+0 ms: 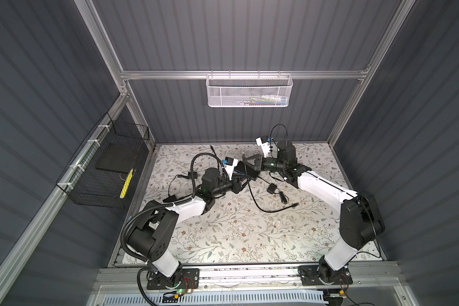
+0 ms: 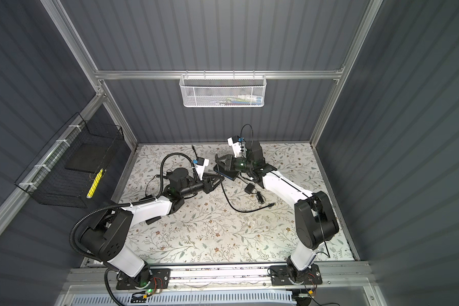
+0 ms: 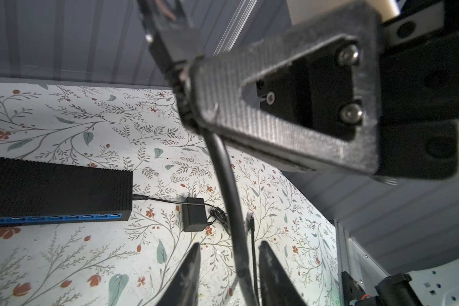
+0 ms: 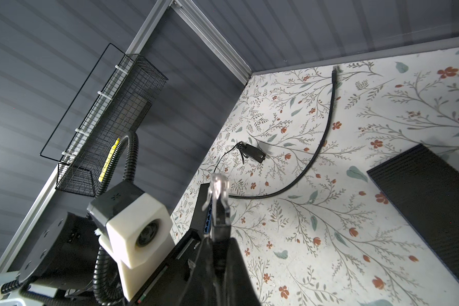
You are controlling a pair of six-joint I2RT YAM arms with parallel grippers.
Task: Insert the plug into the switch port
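Note:
My right gripper is shut on the clear plug, which sticks out past its fingertips. Just behind the plug shows the blue ported face of a black box. In the left wrist view the switch lies flat with its blue row of ports facing me. The plug's black cable hangs between the fingers of my left gripper, which stands open with a gap on each side. In both top views the two grippers meet over the switch at mid-table.
A black power adapter is wired into the switch's end. A second adapter and a thick black cable lie toward the back left. A black ribbed box top sits close by. Wire baskets hang on the walls.

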